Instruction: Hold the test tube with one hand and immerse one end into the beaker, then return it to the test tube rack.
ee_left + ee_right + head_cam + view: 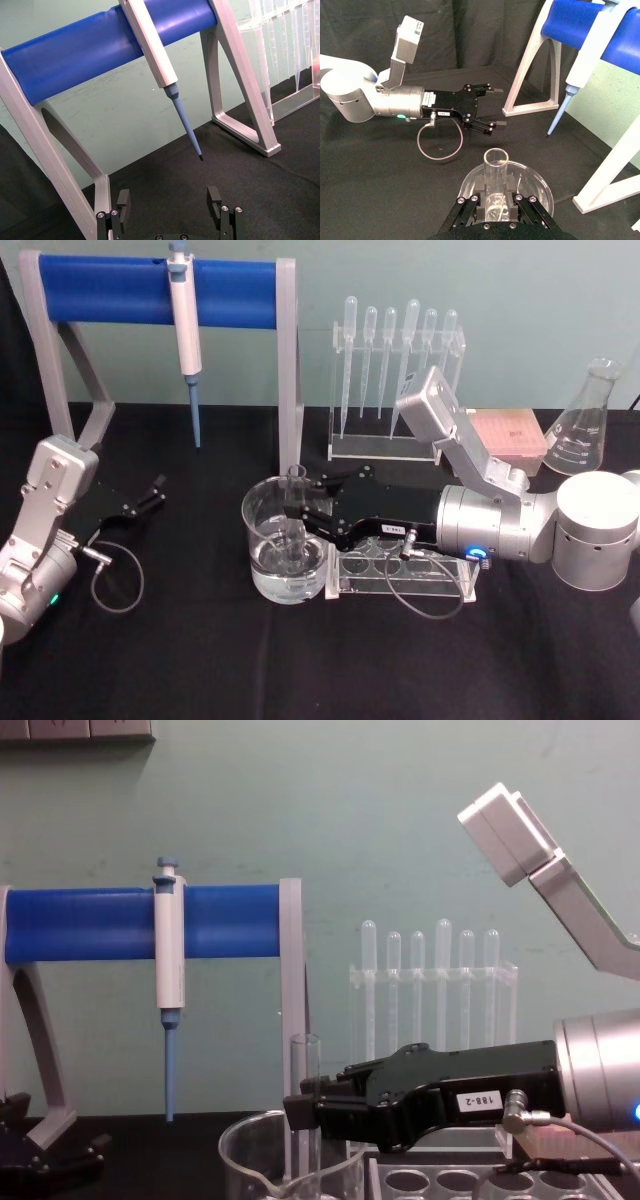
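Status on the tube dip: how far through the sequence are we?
Done: the test tube is out of the rack and gripped upright by the right gripper. In hand: the dip, with its lower end inside the beaker, apparently down in the liquid. To do: lift it out and set it back in one of the rack's empty holes. The left gripper sits idle, open, off to the left.
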You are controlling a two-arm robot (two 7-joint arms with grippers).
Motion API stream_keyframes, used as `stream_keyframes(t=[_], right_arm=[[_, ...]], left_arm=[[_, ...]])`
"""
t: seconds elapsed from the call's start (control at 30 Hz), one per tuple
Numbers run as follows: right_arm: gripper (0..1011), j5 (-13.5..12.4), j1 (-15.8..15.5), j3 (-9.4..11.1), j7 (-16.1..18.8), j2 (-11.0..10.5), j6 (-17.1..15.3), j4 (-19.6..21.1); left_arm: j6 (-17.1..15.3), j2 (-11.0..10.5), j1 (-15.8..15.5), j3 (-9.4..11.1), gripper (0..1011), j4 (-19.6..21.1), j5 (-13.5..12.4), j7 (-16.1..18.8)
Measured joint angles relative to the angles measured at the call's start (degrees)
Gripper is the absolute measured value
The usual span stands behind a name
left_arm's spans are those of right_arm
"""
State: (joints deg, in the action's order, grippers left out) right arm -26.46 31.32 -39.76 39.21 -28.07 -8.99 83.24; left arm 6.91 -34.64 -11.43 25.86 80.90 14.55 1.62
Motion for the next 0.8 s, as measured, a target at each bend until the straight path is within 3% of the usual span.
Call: stream_keyframes(t=[0.8], right_arm=[[242,0.0,0.0,0.0,0.0,0.0,0.0,0.0]], left_arm=[[0.0,0.0,0.0,0.0,1000,0.0,0.0,0.0]])
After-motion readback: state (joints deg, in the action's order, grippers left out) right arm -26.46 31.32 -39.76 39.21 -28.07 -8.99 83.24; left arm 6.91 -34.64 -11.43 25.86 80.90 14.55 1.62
